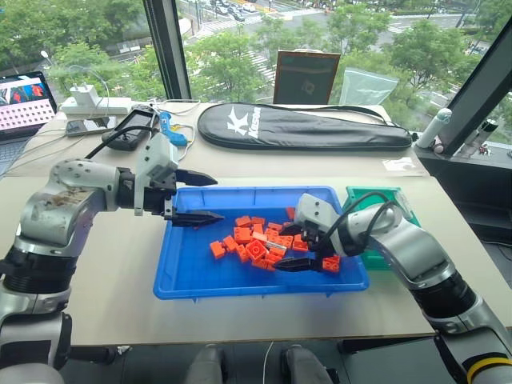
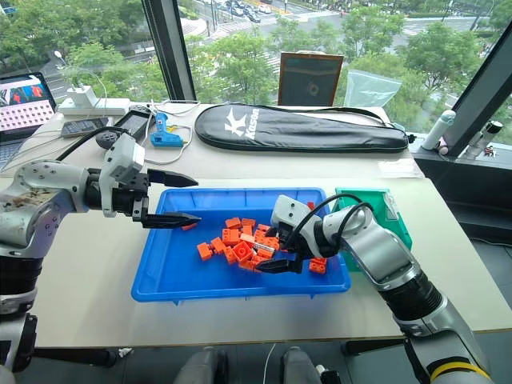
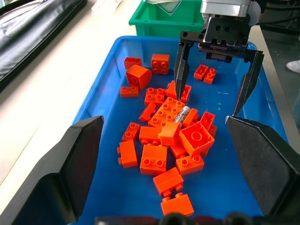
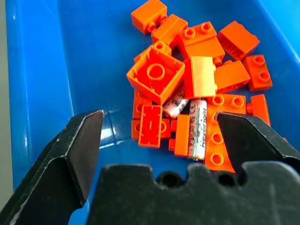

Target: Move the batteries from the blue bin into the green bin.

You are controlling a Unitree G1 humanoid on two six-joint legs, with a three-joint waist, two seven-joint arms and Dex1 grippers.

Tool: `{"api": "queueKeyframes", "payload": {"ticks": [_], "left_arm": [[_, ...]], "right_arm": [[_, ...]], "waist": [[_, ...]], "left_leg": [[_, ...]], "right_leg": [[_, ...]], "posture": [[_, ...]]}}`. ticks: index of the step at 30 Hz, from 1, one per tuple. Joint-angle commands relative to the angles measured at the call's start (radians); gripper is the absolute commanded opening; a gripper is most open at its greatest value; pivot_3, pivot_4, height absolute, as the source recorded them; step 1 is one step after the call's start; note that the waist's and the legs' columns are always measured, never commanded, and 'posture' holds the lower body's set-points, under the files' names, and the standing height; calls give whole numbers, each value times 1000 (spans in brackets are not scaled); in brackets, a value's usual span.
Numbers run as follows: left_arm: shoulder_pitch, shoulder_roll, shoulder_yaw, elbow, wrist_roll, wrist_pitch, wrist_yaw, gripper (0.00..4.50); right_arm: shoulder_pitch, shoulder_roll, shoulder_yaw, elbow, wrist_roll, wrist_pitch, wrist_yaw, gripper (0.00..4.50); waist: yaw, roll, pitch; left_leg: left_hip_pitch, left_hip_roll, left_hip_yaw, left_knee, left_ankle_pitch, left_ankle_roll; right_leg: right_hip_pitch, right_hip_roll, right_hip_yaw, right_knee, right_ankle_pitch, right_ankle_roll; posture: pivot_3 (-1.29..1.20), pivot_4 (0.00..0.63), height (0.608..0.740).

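While my right fingers hang spread wide over the heap of orange bricks, two batteries lie between them and just ahead, slim silver cylinders with printed labels, wedged among the bricks in the blue bin. One lies lengthwise toward me; the other, shorter in view, angles under a hollow brick beside it. Nothing is gripped. My left fingers are also apart and empty, held above the bin's far-left part, near the edge of the heap. From that wrist, one battery shows as a pale glint beside one right fingertip. The bin is glossy, smooth plastic with a rolled rim; the bricks are studded and matte. The green bin, a deep teal box, stands on the tabletop touching the blue bin's far-right corner.
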Motion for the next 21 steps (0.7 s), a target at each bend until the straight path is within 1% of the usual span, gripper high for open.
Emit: {"api": "queueKeyframes", "payload": {"ticks": [1,10,12,13,17,18,21], "left_arm": [[-37,5,1,2,13,-32,-13,4500],[-43,7,-1,12,25,-41,-20,4500],[-44,6,-1,14,27,-44,-19,4500],[-44,5,-2,17,32,-50,-17,4500],[-50,0,-9,38,52,-72,-17,4500],[-51,-1,-9,39,53,-73,-18,4500],[-52,-4,-10,41,58,-77,-20,4500]], "right_arm": [[-12,2,23,13,-20,-57,15,4463],[-5,25,66,26,-42,-79,16,4463],[-4,35,80,51,-62,-85,1,3951],[-4,38,87,67,-74,-91,-6,3774],[-6,49,109,133,-116,-122,-20,2450],[-7,50,112,144,-124,-130,-22,2282],[-14,55,109,158,-132,-142,-23,2282]], "waist": [[0,0,0],[0,0,0],[0,0,0],[0,0,0],[0,0,0],[0,0,0],[0,-1,0]], "left_leg": [[0,0,0,0,0,0],[0,0,0,0,0,0],[0,0,0,0,0,0],[0,0,0,0,0,0],[0,0,0,0,0,0],[0,0,0,0,0,0],[0,0,0,0,0,0]], "right_leg": [[0,0,0,0,0,0],[0,0,0,0,0,0],[0,0,0,0,0,0],[0,0,0,0,0,0],[0,0,0,0,0,0],[1,0,0,0,0,0],[1,0,0,0,0,0]], "posture": [[0,150,734],[0,150,734],[0,150,734],[0,150,734],[0,150,734],[0,150,734],[0,150,734]]}}
